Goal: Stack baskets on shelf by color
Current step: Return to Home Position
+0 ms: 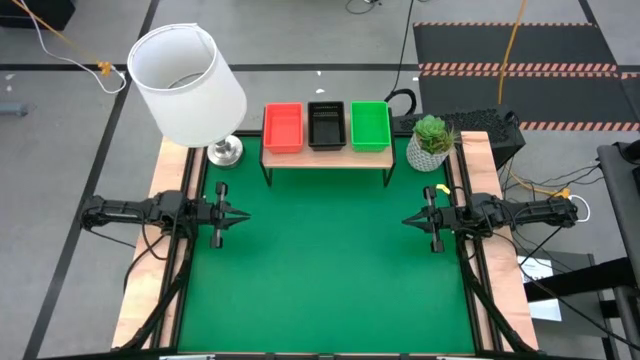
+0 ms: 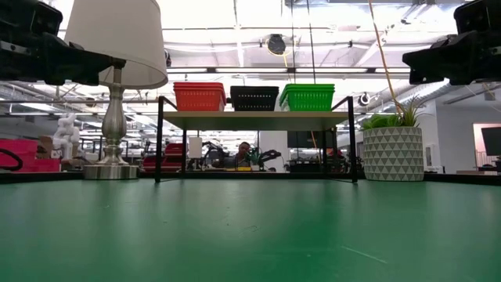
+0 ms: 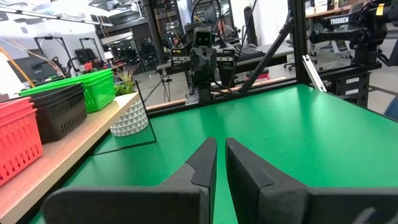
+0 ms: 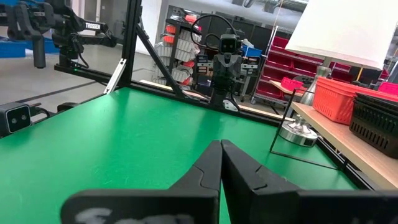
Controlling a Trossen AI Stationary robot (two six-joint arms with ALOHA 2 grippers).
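Looking down from above, the shelf (image 1: 325, 157) sits at the far edge of the green table (image 1: 320, 290), with a lamp (image 1: 186, 82) off one end and a little potted plant (image 1: 431, 140) off the other. All the baskets are up on it in three colour groups lined up side by side with small gaps: the orange-red baskets (image 1: 283, 127) on the lamp end, the black baskets (image 1: 326, 124) in the middle, and the green baskets (image 1: 370, 125) on the plant end. Honestly can't tell from any angle how many are nested in each spot; each reads as more than one tray with slotted walls. The left gripper (image 3: 220, 142) hangs over the left side of the table, pointing in toward the middle, fingers pulled in close with only a thin sliver between them and nothing held. The right gripper (image 4: 221, 143) mirrors it on the right side, its two fingers pressed flat together, also holding nothing. Both are well apart from the shelf, and they face each other across the bare green. From table level the arms show up high in the corners, off the surface.
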